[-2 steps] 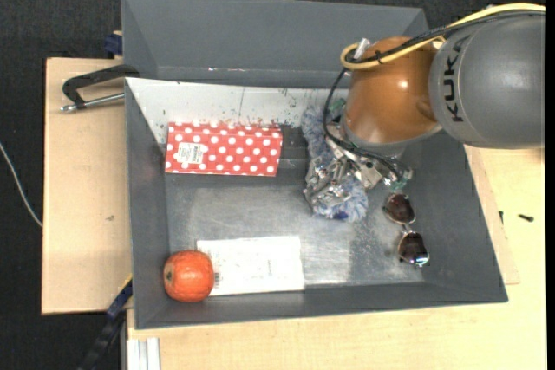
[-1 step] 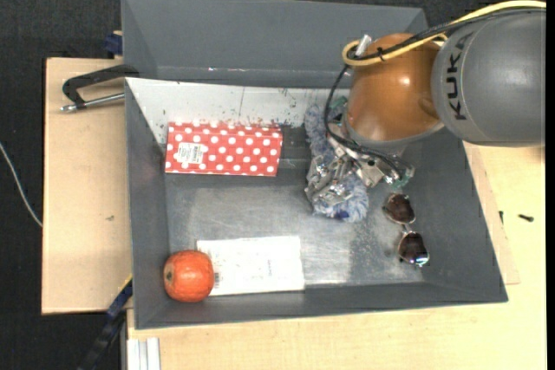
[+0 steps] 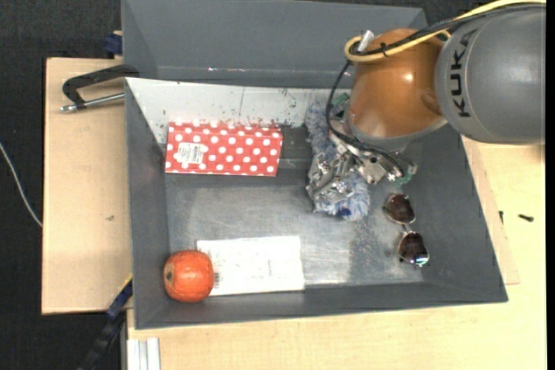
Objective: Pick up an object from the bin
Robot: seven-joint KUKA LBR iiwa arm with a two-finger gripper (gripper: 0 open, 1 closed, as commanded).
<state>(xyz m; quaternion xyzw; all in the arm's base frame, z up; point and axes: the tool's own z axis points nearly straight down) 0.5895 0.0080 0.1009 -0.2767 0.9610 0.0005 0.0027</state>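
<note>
At front left corner of grey metal bin (image 3: 260,35): round orange-red fruit (image 3: 188,275), apple-like, on the floor, touching left end of flat white card (image 3: 257,262). Card lying flat, long side along front wall.

Behind these, at foot of back wall, left of centre: red box with white polka dots (image 3: 224,149), long side parallel to back wall, small white label on its left part. Well apart from fruit and card, bare floor between.

Centre-right: crumpled blue-and-silver wad (image 3: 344,205), foil or wrapper by the look, exact kind not discernible. Just beside right end of polka-dot box; contact with it not discernible.

Directly on top of wad: gripper (image 3: 334,176), metal parts down among the folds, touching. Claw state: cannot tell, lower end lost in the crumple. Above it, orange wrist cover (image 3: 390,87) with yellow cable (image 3: 486,11) looping over; grey arm link (image 3: 503,74) marked KUKA, entering from right.

Right of wad, near right wall: pair of sunglasses (image 3: 406,230), dark lenses, flat on floor, one lens nearer the front than the other. Near wad, apart from it.
</note>
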